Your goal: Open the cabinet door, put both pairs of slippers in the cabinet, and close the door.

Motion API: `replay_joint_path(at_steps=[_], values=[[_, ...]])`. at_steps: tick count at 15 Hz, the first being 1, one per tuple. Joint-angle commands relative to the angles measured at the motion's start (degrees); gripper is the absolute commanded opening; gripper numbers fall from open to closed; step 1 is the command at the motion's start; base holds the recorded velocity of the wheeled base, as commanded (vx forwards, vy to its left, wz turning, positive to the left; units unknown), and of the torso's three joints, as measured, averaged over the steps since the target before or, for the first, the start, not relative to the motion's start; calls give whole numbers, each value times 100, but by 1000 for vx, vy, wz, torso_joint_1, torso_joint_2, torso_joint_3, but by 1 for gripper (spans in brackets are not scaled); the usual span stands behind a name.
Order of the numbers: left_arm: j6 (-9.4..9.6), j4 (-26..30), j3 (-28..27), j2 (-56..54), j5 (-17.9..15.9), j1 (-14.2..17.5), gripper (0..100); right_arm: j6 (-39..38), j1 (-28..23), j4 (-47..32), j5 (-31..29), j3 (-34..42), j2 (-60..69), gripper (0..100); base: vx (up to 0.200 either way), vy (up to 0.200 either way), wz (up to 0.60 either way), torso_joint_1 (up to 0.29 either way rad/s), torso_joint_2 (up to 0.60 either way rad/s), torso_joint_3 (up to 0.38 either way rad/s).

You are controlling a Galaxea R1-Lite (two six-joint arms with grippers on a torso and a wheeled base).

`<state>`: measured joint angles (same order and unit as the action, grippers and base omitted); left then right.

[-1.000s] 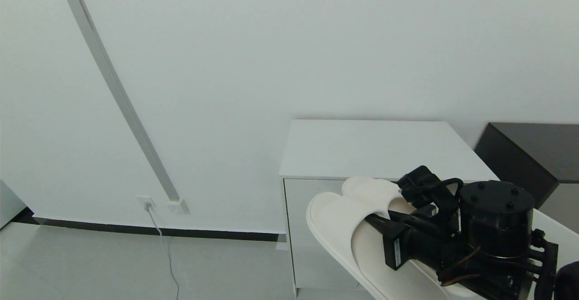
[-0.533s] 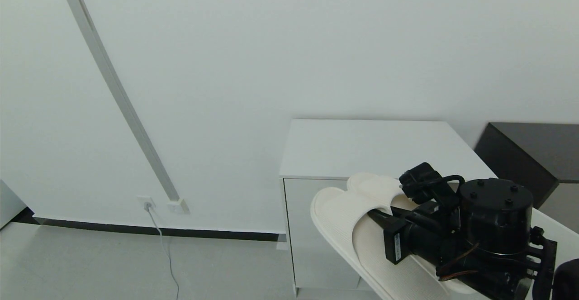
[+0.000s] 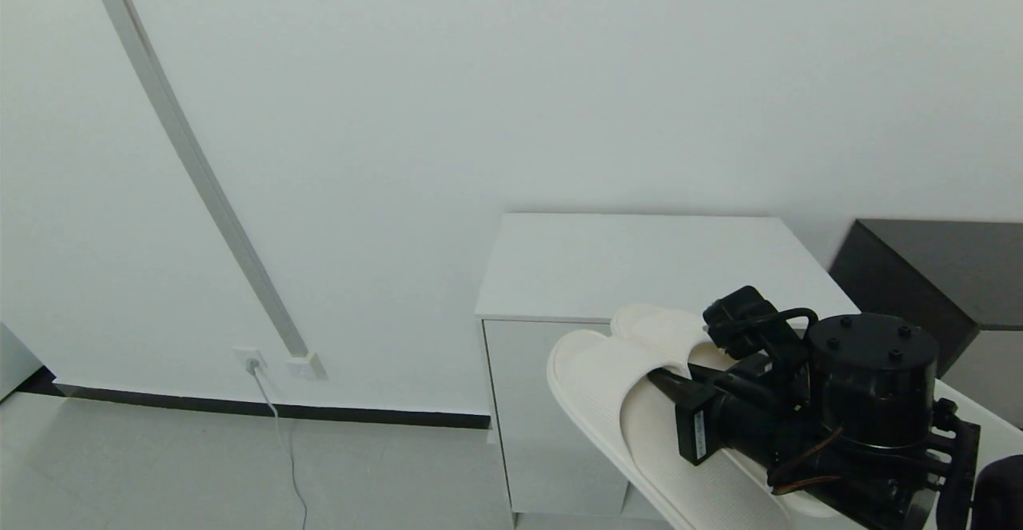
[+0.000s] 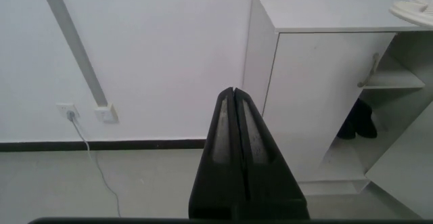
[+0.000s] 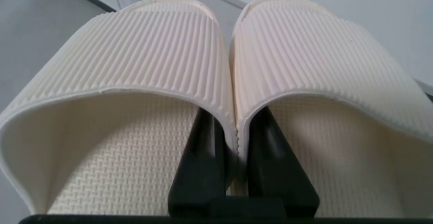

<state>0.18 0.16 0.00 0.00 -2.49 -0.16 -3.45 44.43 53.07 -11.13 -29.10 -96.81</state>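
Slippers (image 3: 607, 386) up in the air, a white ribbed pair held side by side, toes pointing at the cabinet (image 3: 631, 262) and crossing its top front edge in the head view. The right gripper (image 3: 667, 378) has them: in its wrist view one finger sits inside each slipper (image 5: 169, 55), and the gripper (image 5: 233, 149) pinches the two touching inner walls together, clamped tight. The soles slope down and back toward the arm.

The left gripper (image 4: 234, 126) hangs well apart from the cabinet, fingers pressed flat together, nothing between them. From there the cabinet (image 4: 257, 55) shows a front panel (image 4: 318, 82) with a handle (image 4: 371, 68), and the compartment beside it stands open. A shelf (image 4: 399, 82) runs across inside, and a dark pair of shoes (image 4: 358, 122) sits on the floor of that compartment.

Over on the wall to the left, a socket (image 3: 249, 358) with a cable (image 3: 284, 442) trailing to the floor. A dark unit (image 3: 935, 266) stands just beside the cabinet on its right.
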Motion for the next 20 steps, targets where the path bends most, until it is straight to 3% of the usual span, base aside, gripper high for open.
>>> replay_joint_path(at_steps=[1, 13, 20], values=[[-1, 2, 0, 9, 3, -11, 0, -7, 13, 2, 6, 1, -23, 0, 0, -200, 0, 7, -2, 2], [-1, 2, 0, 9, 3, -2, 0, -15, 13, 20, 32, 27, -23, 0, 0, -200, 0, 3, 1, 2], [-1, 2, 0, 9, 3, -2, 0, 29, 30, 20, 23, 89, -23, 0, 0, 0, 0, 0, 0, 0]])
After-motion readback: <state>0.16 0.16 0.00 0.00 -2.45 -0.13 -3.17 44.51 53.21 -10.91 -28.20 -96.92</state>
